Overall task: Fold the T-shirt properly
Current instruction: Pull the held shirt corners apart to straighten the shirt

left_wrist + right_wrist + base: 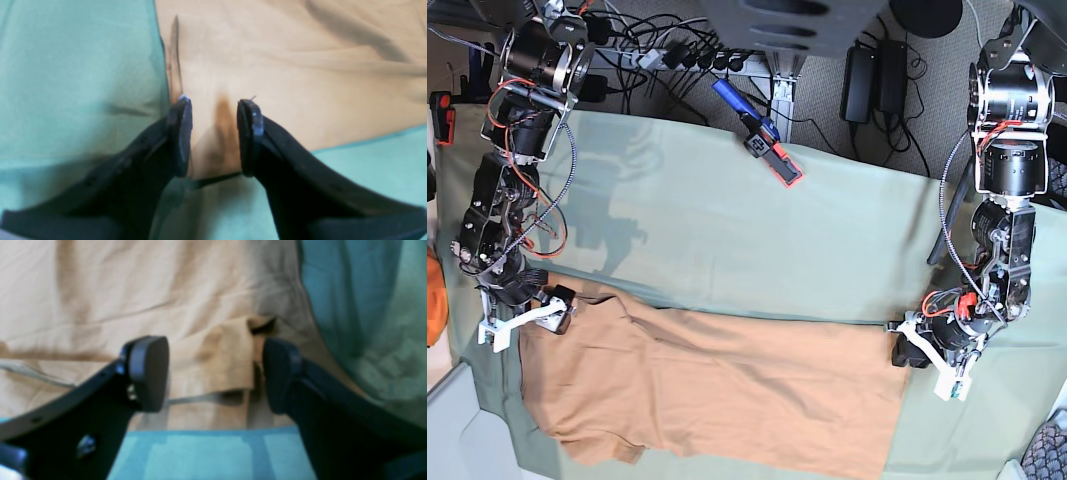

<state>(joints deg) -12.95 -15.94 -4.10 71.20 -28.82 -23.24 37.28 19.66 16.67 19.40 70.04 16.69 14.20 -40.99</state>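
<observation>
The tan T-shirt (717, 385) lies spread and wrinkled on the sage-green tablecloth (727, 220), in the near half of the table. My left gripper (907, 350) is low at the shirt's far right corner. In the left wrist view this gripper (215, 133) is open, its fingers (180, 133) straddling the shirt's corner (300, 66), where a small crease rises between them. My right gripper (555, 305) is at the shirt's far left corner. In the right wrist view it (213, 373) is open wide around a folded flap of the shirt (220, 356).
A blue and red tool (762, 135) lies at the table's back edge. Cables and power bricks (872, 70) are behind the table. The tablecloth's near edge (727, 470) is out of view. An orange object (435, 300) shows at the left border.
</observation>
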